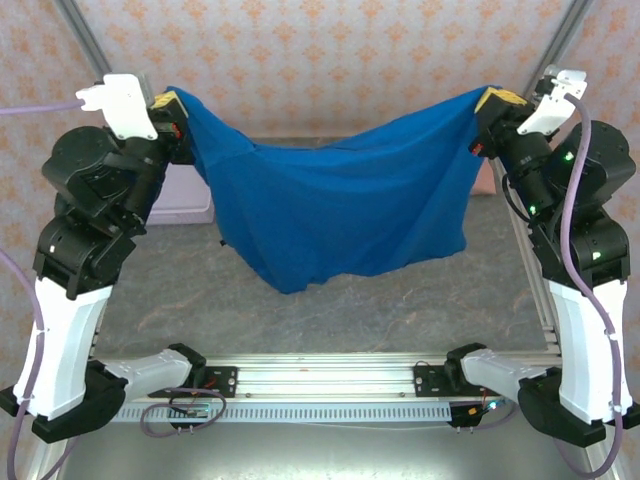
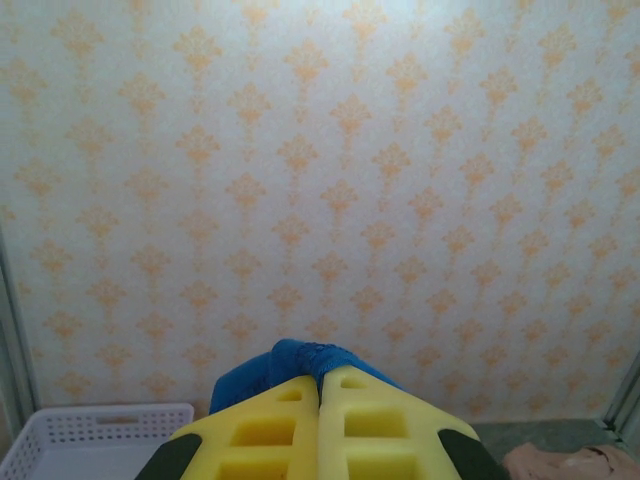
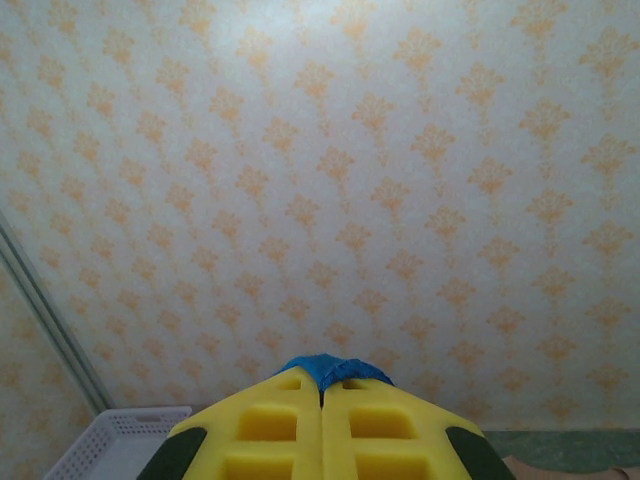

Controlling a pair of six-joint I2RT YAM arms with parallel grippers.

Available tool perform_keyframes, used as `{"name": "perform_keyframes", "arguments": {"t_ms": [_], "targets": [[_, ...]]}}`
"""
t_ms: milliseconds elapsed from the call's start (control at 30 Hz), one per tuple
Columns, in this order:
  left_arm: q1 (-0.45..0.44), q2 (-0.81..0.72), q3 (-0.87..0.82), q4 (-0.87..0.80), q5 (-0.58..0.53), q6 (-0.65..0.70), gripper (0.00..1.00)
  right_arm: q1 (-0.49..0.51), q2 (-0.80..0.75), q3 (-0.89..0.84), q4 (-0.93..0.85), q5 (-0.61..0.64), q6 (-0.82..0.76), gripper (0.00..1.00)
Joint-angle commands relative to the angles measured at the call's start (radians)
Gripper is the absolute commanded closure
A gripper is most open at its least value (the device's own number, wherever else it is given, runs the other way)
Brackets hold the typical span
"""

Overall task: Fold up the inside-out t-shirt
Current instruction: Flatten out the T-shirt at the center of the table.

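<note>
Inside-out t-shirt (image 1: 340, 210) hangs in the air above the grey counter (image 1: 300, 320), stretched like a hammock between the two raised arms. It is plain royal blue on the face that shows, and its lowest fold dips left of centre, clear of the counter as far as the top view tells.

At the left, the left gripper (image 1: 168, 105) is clenched on one upper corner of the cloth. From the left wrist, its yellow fingers (image 2: 270, 430) press flat together with a bunch of blue fabric (image 2: 290, 362) squeezed out past their tips. A white perforated basket (image 2: 100, 435) sits below at the left against the patterned wall (image 2: 320, 150), and a bit of salmon-pink cloth (image 2: 575, 462) lies at the lower right.

At the right, the right gripper (image 1: 497, 102) pinches the opposite corner at about the same height. Its wrist view shows the same thing — yellow fingers (image 3: 390, 435) closed tight, a small blue tuft (image 3: 325, 366) poking out between the tips
</note>
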Motion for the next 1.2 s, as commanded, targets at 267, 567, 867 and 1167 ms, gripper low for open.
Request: {"name": "perform_keyframes", "arguments": {"t_ms": [267, 567, 867, 1167], "targets": [[0.001, 0.098, 0.359, -0.043, -0.085, 0.157, 1.00, -0.002, -0.063, -0.025, 0.025, -0.197, 0.073, 1.00], [0.070, 0.446, 0.614, -0.086, -0.077, 0.196, 1.00, 0.000, -0.125, -0.256, 0.072, -0.339, 0.246, 1.00], [0.075, 1.078, 0.920, -0.052, 0.059, 0.095, 1.00, 0.010, -0.039, -0.559, 0.049, -0.008, 0.349, 1.00], [0.075, 1.269, 0.949, -0.234, 0.118, -0.035, 0.28, -0.042, 0.277, -0.563, 0.052, 0.124, 0.250, 1.00]]}}
